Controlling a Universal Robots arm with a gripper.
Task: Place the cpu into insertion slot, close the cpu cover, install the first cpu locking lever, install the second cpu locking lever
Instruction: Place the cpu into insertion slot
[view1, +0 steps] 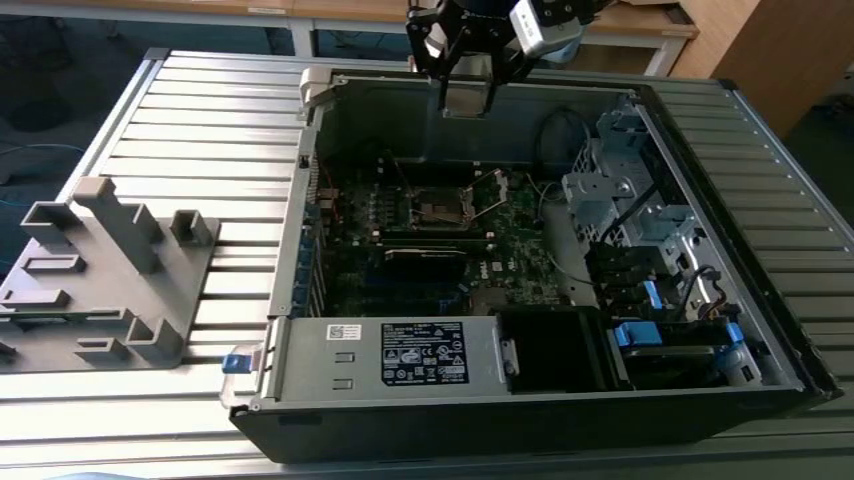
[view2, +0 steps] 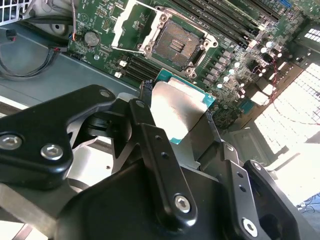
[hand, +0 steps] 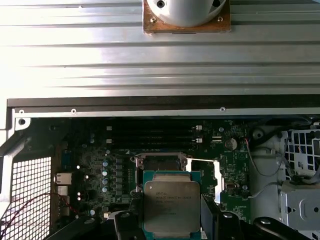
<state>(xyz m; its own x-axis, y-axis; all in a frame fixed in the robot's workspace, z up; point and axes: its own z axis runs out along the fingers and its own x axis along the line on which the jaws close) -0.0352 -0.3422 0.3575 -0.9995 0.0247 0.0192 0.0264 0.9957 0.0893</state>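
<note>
My gripper (view1: 465, 103) hangs above the rear edge of the open computer case (view1: 294, 250), shut on the cpu (view1: 463, 96), a flat square chip with a dull silver top. In both wrist views the cpu (view2: 180, 107) (hand: 170, 205) sits between the black fingers (view2: 145, 100). The insertion slot (view1: 439, 208) (view2: 177, 45) (hand: 160, 162) lies bare on the green motherboard, well below the chip. The cpu cover (view2: 131, 25) (hand: 206, 170) stands swung up beside the slot.
A grey plastic fixture (view1: 94, 270) stands on the slatted table at the exterior view's left. Inside the case are a power supply (view1: 400, 355), a metal drive cage (view1: 627, 200), loose cables (view2: 30, 55) and memory slots (hand: 150, 135).
</note>
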